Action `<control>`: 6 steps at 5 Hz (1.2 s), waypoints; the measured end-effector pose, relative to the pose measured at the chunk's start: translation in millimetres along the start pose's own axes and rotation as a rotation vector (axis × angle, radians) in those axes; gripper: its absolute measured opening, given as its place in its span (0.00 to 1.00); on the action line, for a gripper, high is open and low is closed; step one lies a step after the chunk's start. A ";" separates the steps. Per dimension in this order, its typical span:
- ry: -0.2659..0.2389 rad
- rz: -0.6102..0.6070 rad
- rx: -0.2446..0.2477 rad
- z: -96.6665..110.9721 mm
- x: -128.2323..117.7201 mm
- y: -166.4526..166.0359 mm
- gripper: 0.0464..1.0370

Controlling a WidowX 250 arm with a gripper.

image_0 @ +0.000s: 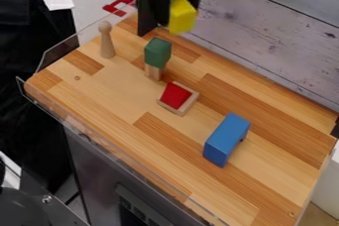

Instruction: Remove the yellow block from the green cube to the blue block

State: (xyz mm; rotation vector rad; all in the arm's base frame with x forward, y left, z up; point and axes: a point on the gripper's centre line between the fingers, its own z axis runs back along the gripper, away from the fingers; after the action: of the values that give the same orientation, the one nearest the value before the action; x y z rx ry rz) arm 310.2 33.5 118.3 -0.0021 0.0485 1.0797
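Your gripper (170, 16) has its fingers parted by just the width of the yellow block (183, 17), gripping it in the air by the bench's (265, 182) wall-side edge, while the green cube (157, 52) stands nearer that edge's upper-left end and the blue block (226, 139) lies toward the bench's right end.

yellow block (182, 14) | green cube (157, 52) | blue block (226, 139) | red block (175, 95) | tabletop (109, 87) striped light and dark brown
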 end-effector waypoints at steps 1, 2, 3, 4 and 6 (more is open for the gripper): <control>0.063 -0.251 0.023 -8.0 -31.6 -5.3 0.55; 0.119 -0.521 0.004 -41.0 -45.6 -12.8 0.55; 0.101 -0.756 0.055 -51.9 -50.5 -15.1 0.55; 0.068 -0.999 0.062 -65.0 -63.9 -10.8 0.55; 0.034 -1.282 0.045 -57.0 -98.1 -4.6 0.55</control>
State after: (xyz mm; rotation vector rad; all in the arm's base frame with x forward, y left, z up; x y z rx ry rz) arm 265.9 -56.6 65.2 -0.0096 0.0842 -0.2033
